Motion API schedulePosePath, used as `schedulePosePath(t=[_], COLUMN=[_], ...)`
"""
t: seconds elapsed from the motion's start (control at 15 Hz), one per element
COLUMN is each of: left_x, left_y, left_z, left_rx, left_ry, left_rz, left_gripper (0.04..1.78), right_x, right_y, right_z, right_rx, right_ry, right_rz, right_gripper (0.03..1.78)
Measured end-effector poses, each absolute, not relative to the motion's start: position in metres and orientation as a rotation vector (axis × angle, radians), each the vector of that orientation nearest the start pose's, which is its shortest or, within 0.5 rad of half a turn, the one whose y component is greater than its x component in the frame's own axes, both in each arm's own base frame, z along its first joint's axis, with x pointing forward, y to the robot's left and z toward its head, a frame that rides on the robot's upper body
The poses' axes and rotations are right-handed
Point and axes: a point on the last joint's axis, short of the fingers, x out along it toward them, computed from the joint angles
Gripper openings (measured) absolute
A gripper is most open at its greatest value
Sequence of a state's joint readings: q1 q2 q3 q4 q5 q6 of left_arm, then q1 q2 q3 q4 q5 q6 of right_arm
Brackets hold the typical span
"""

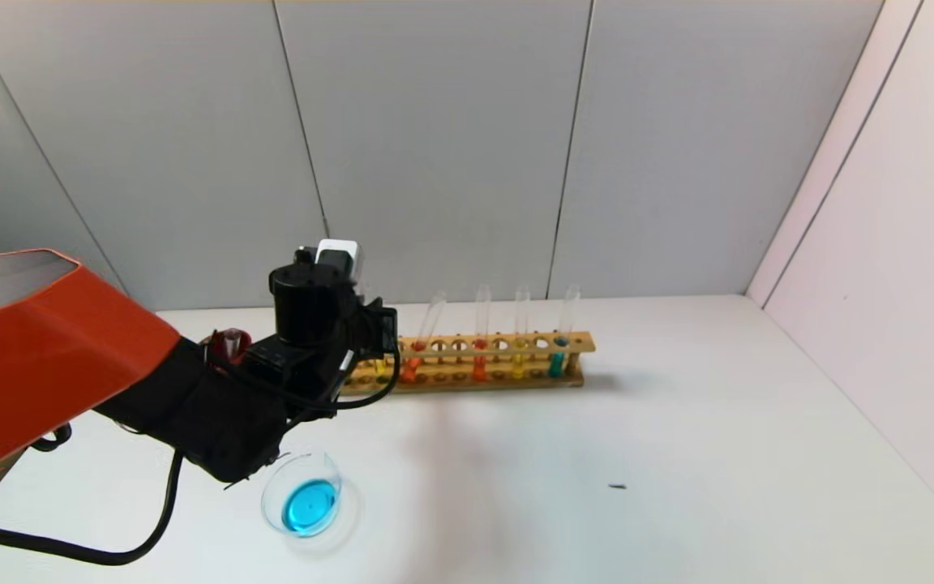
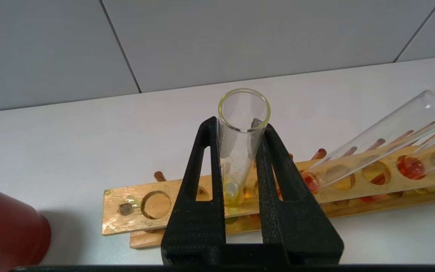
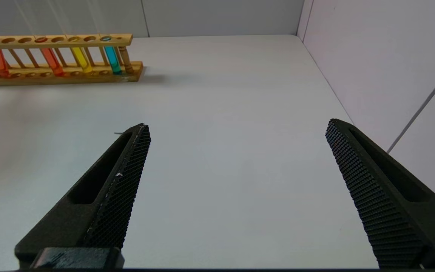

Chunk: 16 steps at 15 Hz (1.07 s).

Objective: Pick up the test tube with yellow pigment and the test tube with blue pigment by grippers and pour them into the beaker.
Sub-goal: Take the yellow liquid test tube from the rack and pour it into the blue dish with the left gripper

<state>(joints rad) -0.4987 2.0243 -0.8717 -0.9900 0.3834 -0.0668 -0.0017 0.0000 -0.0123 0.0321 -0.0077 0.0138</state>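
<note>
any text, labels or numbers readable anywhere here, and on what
None. No readable words, numbers or signs on the wooden rack, the test tubes, the beaker, the red cup, or the left gripper and right gripper.

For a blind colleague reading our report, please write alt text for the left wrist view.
The left gripper is shut on a clear test tube holding a little yellow liquid, standing in the wooden rack on a white table. Another tube leans in the rack nearby, and a dark red cup stands beside the rack.
</note>
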Motion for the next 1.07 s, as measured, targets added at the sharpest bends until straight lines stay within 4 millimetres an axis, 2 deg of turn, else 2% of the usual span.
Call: schedulePosePath(t=[1.07], left_x=[0.316], left_y=[-0.160], left_z=[0.213], left_rx=[-0.004], left_ry=[0.117], left_rz=[-0.069], left_gripper=[0.30], right_x=[-0.024], right_y=[0.000], right_z=[0.076], right_rx=[0.014], right_ry=[0.020], right_rz=[-0.009], right_gripper=[1.70])
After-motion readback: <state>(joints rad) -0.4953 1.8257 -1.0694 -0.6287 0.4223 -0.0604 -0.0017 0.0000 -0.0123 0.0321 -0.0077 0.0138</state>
